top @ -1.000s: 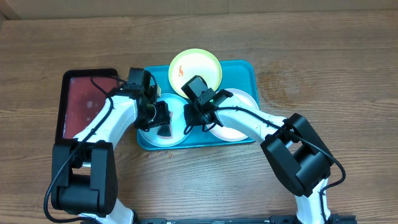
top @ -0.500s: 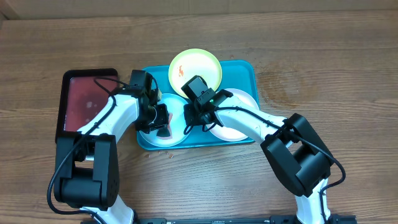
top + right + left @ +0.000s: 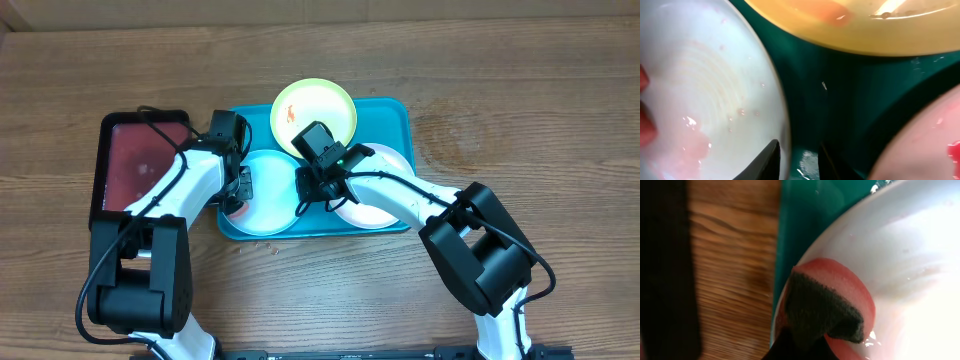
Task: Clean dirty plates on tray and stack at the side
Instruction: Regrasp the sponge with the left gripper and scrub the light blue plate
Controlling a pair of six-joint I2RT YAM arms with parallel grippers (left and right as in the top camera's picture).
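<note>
The teal tray [image 3: 392,112] holds three plates: yellow-green [image 3: 314,112] at the back, light blue [image 3: 272,192] front left, white [image 3: 385,195] front right. My left gripper [image 3: 238,190] is shut on a pink sponge with a dark scouring face [image 3: 827,305], pressed on the light blue plate's left rim [image 3: 910,255]. Its jaws [image 3: 802,346] barely show. My right gripper [image 3: 305,195] straddles that plate's right rim, one finger inside and one outside [image 3: 800,157]. The right wrist view also shows the light blue plate [image 3: 705,85], the yellow-green plate [image 3: 865,25] and the white plate [image 3: 925,140].
A dark red tray with a black rim [image 3: 140,160] lies on the wooden table left of the teal tray; its rim shows in the left wrist view [image 3: 665,270]. Wet teal tray floor [image 3: 840,100] lies between the plates. Small crumbs lie on the table near the tray's front edge [image 3: 262,245].
My left gripper has slid the sponge left from the middle of the light blue plate to its left rim. The right arm has not moved.
</note>
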